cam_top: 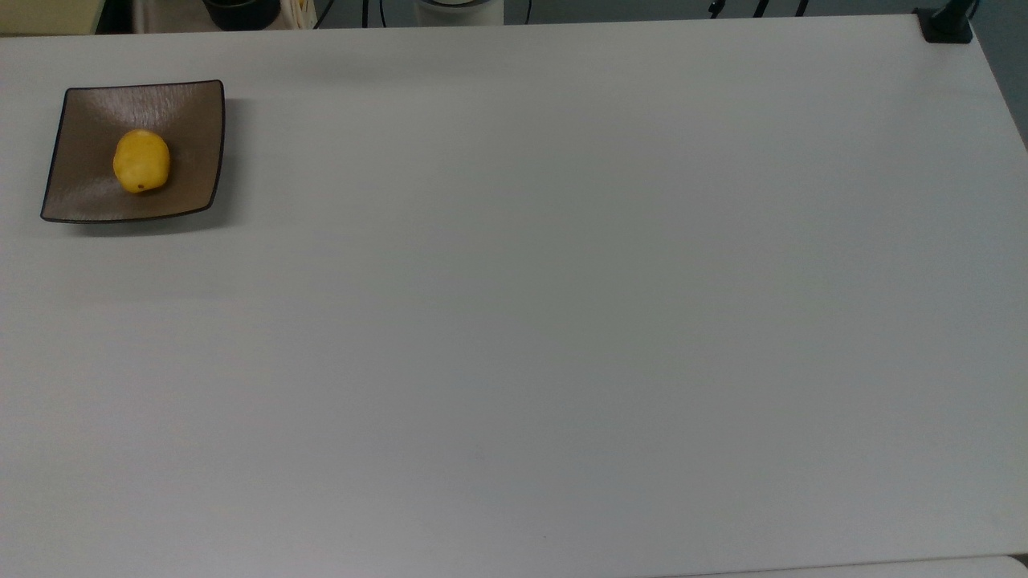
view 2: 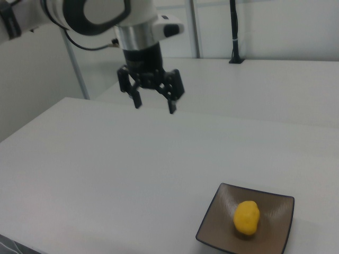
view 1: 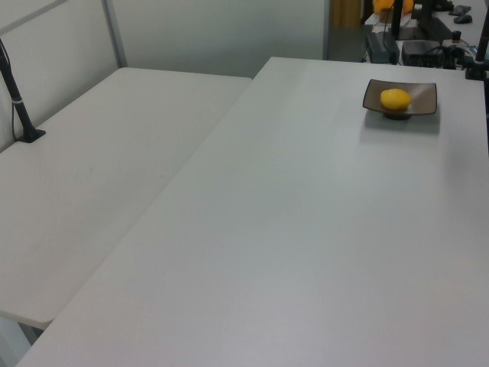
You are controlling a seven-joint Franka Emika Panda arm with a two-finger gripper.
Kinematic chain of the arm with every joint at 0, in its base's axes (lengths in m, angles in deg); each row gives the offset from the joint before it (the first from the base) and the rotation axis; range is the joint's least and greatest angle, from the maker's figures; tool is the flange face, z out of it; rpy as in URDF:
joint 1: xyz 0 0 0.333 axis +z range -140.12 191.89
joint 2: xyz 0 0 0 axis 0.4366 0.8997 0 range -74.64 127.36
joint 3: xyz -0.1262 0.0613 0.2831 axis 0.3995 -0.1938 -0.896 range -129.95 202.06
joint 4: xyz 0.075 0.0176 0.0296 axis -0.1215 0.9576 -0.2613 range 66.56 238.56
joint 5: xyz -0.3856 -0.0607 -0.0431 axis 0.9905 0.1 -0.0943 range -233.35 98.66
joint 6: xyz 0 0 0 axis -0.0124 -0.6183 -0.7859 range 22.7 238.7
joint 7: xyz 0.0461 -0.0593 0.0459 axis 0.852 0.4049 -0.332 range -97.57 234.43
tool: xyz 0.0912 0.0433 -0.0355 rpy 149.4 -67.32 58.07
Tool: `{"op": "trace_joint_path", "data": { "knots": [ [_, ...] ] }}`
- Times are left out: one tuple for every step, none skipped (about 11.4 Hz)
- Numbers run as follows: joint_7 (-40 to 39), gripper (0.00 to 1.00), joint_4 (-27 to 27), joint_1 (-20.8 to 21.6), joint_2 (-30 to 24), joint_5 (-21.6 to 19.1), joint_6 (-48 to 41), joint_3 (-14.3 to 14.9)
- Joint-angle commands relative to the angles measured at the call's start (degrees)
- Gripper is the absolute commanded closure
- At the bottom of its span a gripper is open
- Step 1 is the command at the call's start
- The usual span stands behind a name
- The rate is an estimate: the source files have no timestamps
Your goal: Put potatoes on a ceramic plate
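- Backing off is my step in hand, as I read it: the potato (view 2: 247, 216) already lies on the plate (view 2: 212, 222), so the placing looks done.
- Nearest in the right view, the plate sits on the table (view 2: 106, 174) at the right view's lower right; the potato rests just right of its middle, touching the brown surface, free of me.
- Farther back in the right view, my gripper (view 2: 154, 106) hangs above the table, well apart from the plate, fingers spread wide and holding nothing.
- To do this well, I'd go up and away, not low across the plate; a finger catching an upturned corner could tip it and roll the potato off.
- I'd keep the fingers spread until well away, no re-grasp needed.
- The potato is round-ish, so it could rock, but it looks settled in the shallow dip.
- The right view gives my gripper and its height over the table.
- The top view gives the plate (cam_top: 193, 112) from straight above: it sits near the table's corner at the top view's upper left, potato (cam_top: 141, 160) slightly left of centre, small dark spot at its lower end.
- The left view puts the plate (view 1: 422, 95) and potato (view 1: 396, 99) far off at the left view's upper right, and shows a second table (view 1: 92, 176) butted alongside.
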Motion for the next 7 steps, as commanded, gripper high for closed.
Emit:
{"op": "trace_joint_path", "data": {
  "knots": [
    [16.7, 0.00, -2.9, 7.6, -1.3, -1.7, -6.2, -3.8],
    [21.6, 0.00, -2.7, 8.6, -1.4, -1.8, -6.1, -6.7],
    [23.9, 0.00, -2.4, 8.9, -1.3, -1.8, -5.6, -9.7],
    [24.1, 0.00, -1.3, 9.1, -1.2, -1.8, -5.0, -11.8],
    [23.5, 0.00, -0.6, 10.0, -1.0, -1.8, -4.7, -12.3],
    [23.4, 0.00, 1.5, 11.2, -1.1, -1.8, -2.0, -12.4],
    [23.2, 0.00, 2.5, 11.4, -1.0, -1.6, 1.2, -12.3]
  ]
}}
